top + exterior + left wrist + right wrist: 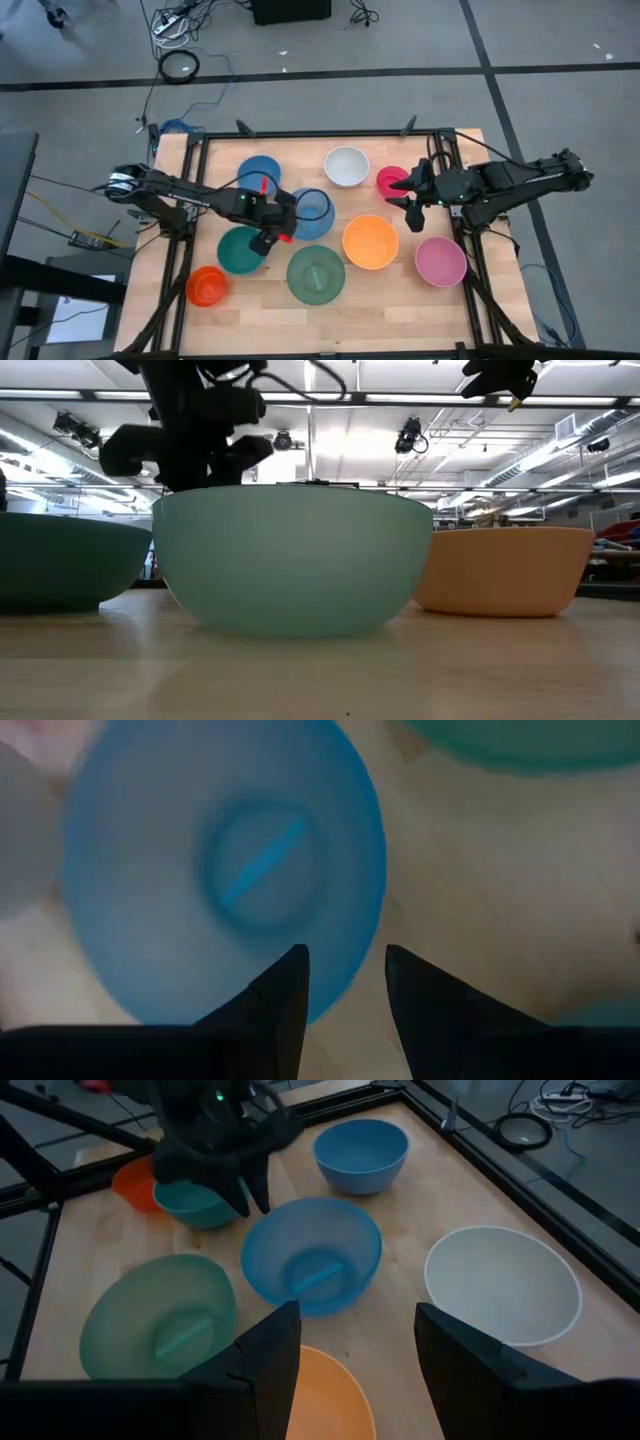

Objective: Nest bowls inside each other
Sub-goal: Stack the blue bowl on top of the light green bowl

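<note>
Several plastic bowls stand upright on their bases on the wooden table. A blue bowl [316,212] sits mid-table, with a second blue bowl [258,173] behind it at the left. Around them are a teal bowl [240,251], a green bowl [316,273], a large orange bowl [370,241], a small orange bowl [207,286], a white bowl [346,166], a pink bowl [440,261] and a small red-pink bowl [390,180]. My left gripper [345,982] is open and points steeply down, one finger on each side of the mid-table blue bowl's left rim [352,975]. My right gripper [355,1350] hangs open above the red-pink bowl.
A black frame [450,150] runs along the table's far edge and both sides. In the low view, the green bowl [295,560] fills the middle, between the teal bowl [60,565] and the orange bowl [500,570]. Bare wood lies along the near edge [380,320].
</note>
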